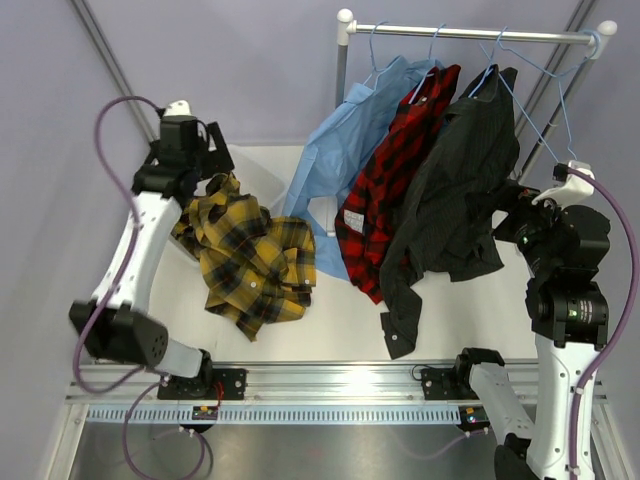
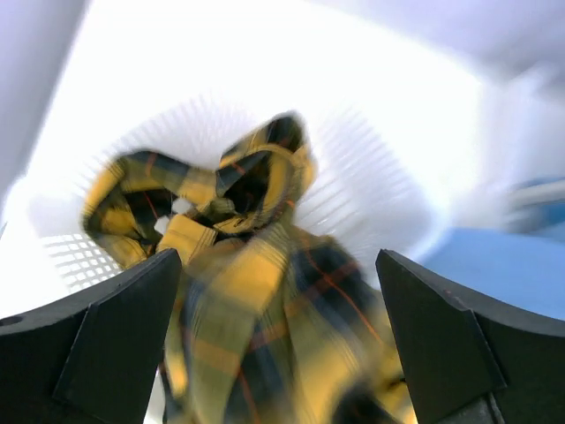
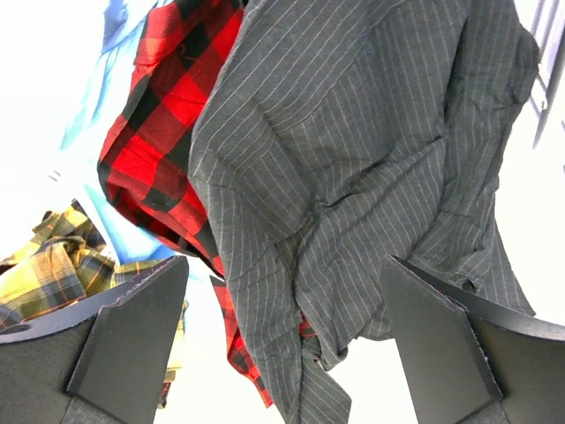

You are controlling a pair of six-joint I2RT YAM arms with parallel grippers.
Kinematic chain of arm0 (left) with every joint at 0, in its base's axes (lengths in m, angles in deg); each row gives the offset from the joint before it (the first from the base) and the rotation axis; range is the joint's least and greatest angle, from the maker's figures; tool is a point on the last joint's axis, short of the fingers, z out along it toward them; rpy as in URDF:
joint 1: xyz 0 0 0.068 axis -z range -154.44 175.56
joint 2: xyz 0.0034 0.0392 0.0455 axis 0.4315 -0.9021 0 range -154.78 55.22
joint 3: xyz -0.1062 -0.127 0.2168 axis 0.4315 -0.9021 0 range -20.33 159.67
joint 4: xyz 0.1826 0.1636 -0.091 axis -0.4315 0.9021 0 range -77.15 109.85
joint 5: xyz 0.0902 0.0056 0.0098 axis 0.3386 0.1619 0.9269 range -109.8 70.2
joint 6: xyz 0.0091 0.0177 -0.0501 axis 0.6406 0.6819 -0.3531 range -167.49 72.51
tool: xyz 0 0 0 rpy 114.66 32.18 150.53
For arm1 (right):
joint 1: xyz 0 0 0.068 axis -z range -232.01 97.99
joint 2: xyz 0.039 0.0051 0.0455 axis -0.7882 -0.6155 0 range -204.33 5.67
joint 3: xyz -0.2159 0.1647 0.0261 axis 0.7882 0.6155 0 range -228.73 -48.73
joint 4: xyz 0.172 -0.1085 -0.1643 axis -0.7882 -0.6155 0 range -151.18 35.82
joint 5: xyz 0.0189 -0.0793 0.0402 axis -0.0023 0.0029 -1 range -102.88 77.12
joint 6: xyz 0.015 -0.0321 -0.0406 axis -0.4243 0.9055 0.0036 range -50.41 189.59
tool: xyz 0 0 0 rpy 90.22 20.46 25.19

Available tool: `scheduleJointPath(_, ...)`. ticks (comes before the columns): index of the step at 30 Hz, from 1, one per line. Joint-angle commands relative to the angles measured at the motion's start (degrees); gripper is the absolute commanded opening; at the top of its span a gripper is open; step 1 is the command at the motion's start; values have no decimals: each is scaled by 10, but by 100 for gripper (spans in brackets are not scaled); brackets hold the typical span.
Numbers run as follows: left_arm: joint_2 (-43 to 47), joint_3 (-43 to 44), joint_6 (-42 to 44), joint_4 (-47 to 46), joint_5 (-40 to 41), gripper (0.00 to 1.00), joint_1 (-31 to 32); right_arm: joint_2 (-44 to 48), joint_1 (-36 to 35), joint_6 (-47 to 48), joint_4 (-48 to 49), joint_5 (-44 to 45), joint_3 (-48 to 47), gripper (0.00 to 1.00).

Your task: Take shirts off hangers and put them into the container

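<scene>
The yellow-and-black plaid shirt is seen off the rail, crumpled in a heap at the left of the white surface. In the left wrist view, the upper part of this shirt is bunched against a white latticed wall that appears to be the container. The overexposed picture leaves its outline uncertain, and how much of the shirt lies inside cannot be told.

The left end effector is held well above the heap with its jaws wide apart, and nothing is gripped between them. In the top view it is placed at the far end of the shirt.

Three shirts are hung on the metal rail at the back: a light blue shirt, a red-and-black plaid shirt and a dark grey pinstriped shirt, each overlapped by its neighbour. An empty pale-blue wire hanger is hooked on the rail at the far right.

The right end effector is pointed at the grey shirt with its jaws spread apart, and no cloth is held.
</scene>
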Motion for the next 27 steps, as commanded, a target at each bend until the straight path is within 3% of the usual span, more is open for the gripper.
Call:
scheduleJointPath(1,128,-10,-57,47,-14,99,15,7,-14,7,12,1,0,99)
scheduleJointPath(6,309,-213,-185,49,-15,99,72,8,-28,3,18,-5,8,100)
scheduleJointPath(13,410,-475,-356,45,47,99,213,8,-42,-10,22,-27,21,99)
scheduleJointPath(15,411,-535,-405,27,75,99,245,8,-44,-13,23,-31,24,100)
scheduleJointPath(19,381,-594,-435,-46,67,99,251,8,-48,-16,24,-37,27,100)
scheduleJointPath(27,247,-623,-442,-230,66,99,252,9,-50,-18,22,-49,36,100)
